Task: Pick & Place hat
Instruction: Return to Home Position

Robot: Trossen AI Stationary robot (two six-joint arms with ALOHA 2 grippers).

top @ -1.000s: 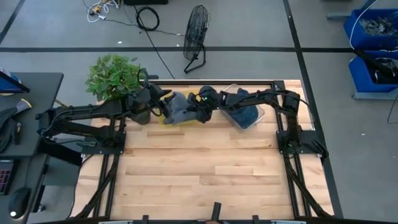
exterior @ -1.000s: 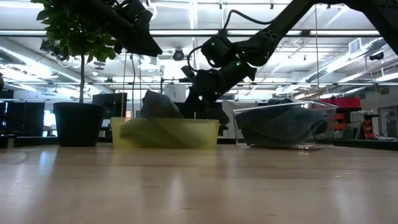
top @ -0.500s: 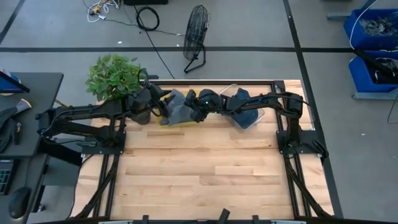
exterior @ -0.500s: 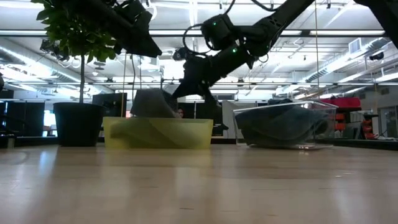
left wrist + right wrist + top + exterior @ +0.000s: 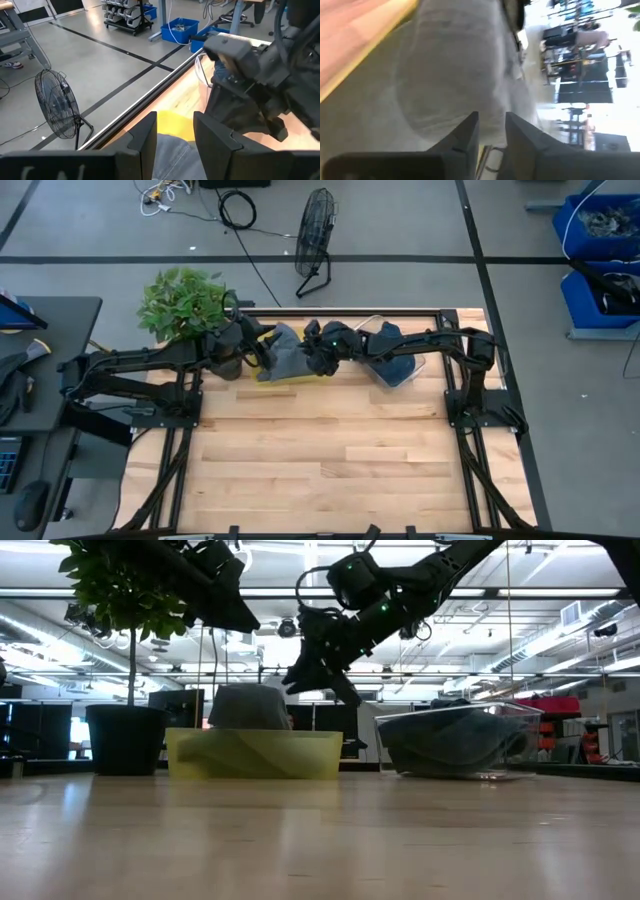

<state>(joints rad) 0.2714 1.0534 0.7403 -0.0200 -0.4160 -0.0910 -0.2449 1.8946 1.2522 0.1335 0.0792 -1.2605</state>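
Note:
A grey hat (image 5: 285, 350) sits crown up in a yellow bin (image 5: 300, 375) at the table's far edge; in the low view the hat (image 5: 247, 706) stands above the bin's wall (image 5: 255, 753). My right gripper (image 5: 300, 680) is open just above and to the right of the hat, which fills its wrist view (image 5: 450, 75) past the fingers (image 5: 491, 120). My left gripper (image 5: 262, 343) hovers open over the bin's left end, with the hat's edge (image 5: 172, 157) below its fingers (image 5: 175, 120).
A clear bin (image 5: 400, 365) with dark hats stands right of the yellow bin (image 5: 460, 745). A potted plant (image 5: 185, 305) stands at the far left corner, its pot (image 5: 125, 740) beside the yellow bin. Bare wood table lies toward the near edge (image 5: 330, 470).
My right gripper has risen straight up over the yellow bin and now stands clear of the hat. The hat was tilted half a second ago and now sits level in the bin. The yellow bin has slid a little toward the table's left.

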